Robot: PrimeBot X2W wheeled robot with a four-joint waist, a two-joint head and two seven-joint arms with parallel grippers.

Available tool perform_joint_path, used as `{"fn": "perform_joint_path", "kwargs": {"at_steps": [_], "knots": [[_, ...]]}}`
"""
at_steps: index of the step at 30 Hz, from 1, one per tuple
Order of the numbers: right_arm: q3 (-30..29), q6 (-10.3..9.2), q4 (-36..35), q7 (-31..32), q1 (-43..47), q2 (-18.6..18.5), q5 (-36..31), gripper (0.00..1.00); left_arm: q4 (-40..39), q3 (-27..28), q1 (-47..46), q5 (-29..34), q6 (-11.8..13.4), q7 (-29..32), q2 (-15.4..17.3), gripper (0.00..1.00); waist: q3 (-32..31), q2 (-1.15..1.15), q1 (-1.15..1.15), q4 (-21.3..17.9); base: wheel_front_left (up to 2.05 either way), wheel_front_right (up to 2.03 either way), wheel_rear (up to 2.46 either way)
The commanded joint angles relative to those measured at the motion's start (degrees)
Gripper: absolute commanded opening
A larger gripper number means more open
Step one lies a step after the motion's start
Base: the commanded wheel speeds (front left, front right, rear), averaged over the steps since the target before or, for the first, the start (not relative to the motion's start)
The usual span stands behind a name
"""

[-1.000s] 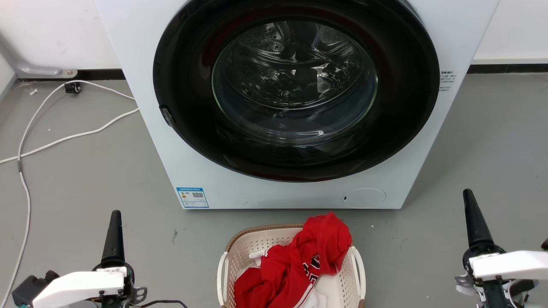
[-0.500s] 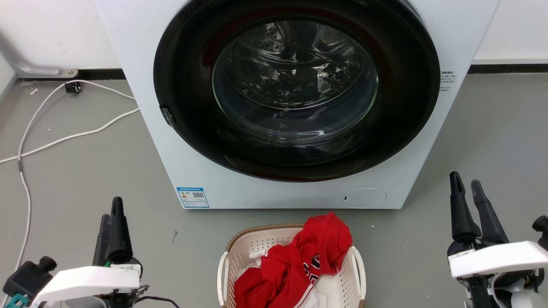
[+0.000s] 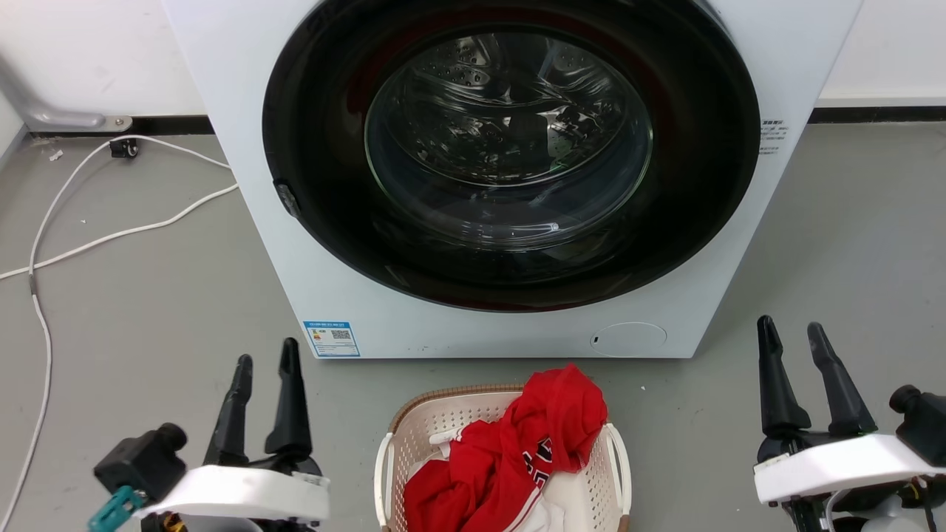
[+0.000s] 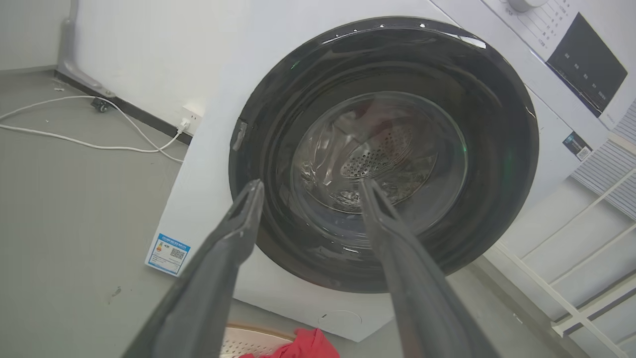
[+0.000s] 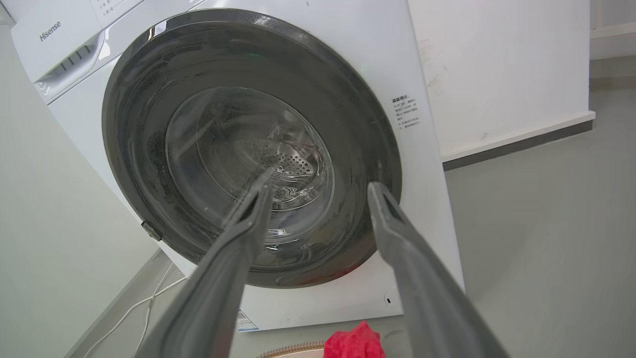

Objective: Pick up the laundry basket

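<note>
Laundry basket (image 3: 451,391) sits clear between left gripper (image 3: 266,350) and right gripper (image 3: 789,323) — all fingers (image 3: 290,406) parted, empty.

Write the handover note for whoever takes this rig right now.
Left claw: open, empty, on the floor side left of the basket.
Right claw: open, empty, farther out on the right.
Basket: on the floor before the washer, red garment heaped in it; neither claw touches it.
Done: nothing gripped yet.
Left: likely bring the claws in to the white handles, close, lift.
</note>
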Motion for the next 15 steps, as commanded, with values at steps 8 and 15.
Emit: {"fn": "perform_joint_path", "kwargs": {"at_steps": [8,15], "knots": [[-0.56,0.00,1.65,-1.67,0.72,-0.07,-6.60,1.00,-0.18,-3.89,0.45,10.96,1.09,-1.63,0.27,1.00,0.03,0.00,0.00,-0.11,0.00,0.00,0.00],[-0.70,0.00,2.71,-2.64,1.03,-0.06,-10.68,1.00,1.02,-6.92,0.95,16.38,2.35,-2.62,1.46,1.00,-0.02,0.00,0.00,-0.24,0.00,0.00,0.00]]}}
